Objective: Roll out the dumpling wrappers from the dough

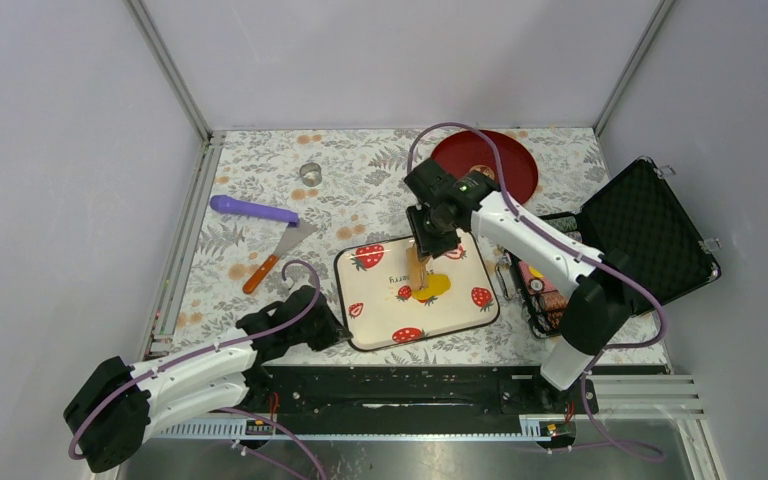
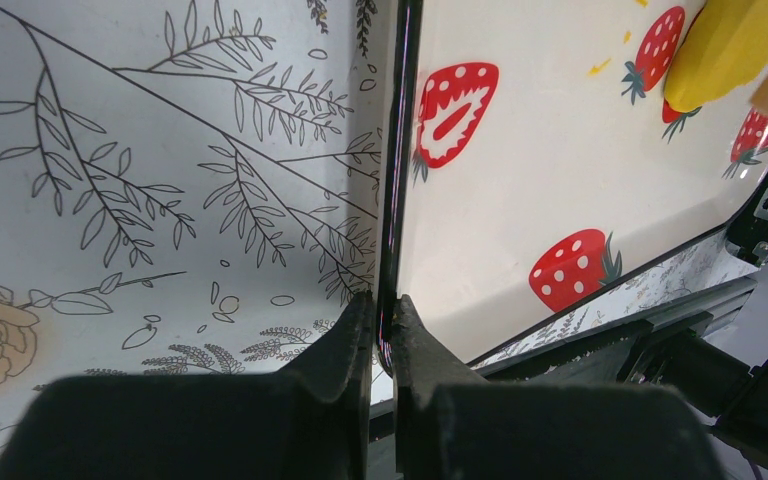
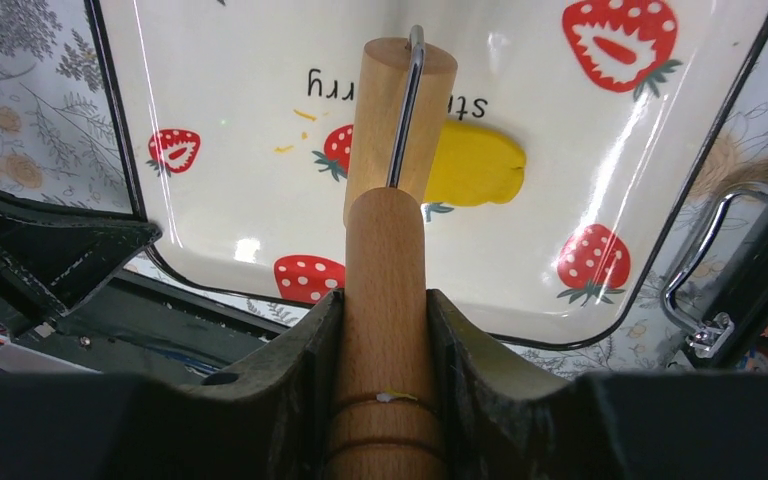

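Lengthwise, dough (image 1: 438, 287) roughly left-right.

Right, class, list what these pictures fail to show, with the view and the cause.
1. Right wrist view: the roller covers the left part of the dough and the middle of the word printed on the tray.
2. Left wrist view: the dough runs off the top right edge.
3. Top view: the case contents are small and partly behind the right arm; the silvery thing near the back is too small to name.
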`<state>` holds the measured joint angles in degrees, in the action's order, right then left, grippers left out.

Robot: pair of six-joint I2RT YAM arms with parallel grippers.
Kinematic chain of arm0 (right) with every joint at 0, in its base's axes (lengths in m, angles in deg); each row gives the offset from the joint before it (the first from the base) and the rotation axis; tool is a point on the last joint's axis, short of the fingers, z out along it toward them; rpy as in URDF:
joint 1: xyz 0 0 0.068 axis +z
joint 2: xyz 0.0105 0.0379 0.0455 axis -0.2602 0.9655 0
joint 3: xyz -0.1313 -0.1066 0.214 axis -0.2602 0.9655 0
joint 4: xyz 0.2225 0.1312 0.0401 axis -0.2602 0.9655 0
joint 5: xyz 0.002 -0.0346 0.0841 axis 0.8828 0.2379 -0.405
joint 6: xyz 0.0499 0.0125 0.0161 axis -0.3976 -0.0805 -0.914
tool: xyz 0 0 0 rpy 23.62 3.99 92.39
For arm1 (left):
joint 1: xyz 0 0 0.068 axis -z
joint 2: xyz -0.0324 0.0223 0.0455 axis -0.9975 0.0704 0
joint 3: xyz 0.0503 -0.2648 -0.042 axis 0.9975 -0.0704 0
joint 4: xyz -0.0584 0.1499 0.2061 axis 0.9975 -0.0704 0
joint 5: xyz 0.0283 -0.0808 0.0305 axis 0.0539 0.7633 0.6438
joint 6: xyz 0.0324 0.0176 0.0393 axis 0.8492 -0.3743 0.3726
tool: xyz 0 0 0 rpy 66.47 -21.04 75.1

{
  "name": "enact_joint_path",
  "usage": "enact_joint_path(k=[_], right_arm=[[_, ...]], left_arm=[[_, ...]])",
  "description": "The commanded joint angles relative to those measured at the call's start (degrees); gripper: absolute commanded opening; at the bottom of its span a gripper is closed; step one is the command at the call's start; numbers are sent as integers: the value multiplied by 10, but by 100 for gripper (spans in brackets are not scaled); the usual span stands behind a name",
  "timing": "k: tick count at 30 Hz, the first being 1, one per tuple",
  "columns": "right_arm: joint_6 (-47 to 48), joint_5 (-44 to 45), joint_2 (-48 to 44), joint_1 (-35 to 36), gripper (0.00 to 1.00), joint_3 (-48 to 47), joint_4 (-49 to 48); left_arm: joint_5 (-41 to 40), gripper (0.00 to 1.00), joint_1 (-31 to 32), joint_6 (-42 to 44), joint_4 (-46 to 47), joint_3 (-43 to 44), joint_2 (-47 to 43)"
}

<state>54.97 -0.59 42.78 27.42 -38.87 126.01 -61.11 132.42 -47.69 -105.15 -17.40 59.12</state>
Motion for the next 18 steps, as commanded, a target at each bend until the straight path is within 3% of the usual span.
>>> enact_joint_path(k=[1,8,18], right_arm=[[22,11,-27,-27,0,-33,26],[51,-27,-4,-77,0,-10,26],[66,-72,20,-86,0,31,8]], left_arm=[[-22,0,-1,-1,-32,-7,4],[-21,0,-1,-1,-32,-7,4],[-21,0,-1,0,-32,-7,6]])
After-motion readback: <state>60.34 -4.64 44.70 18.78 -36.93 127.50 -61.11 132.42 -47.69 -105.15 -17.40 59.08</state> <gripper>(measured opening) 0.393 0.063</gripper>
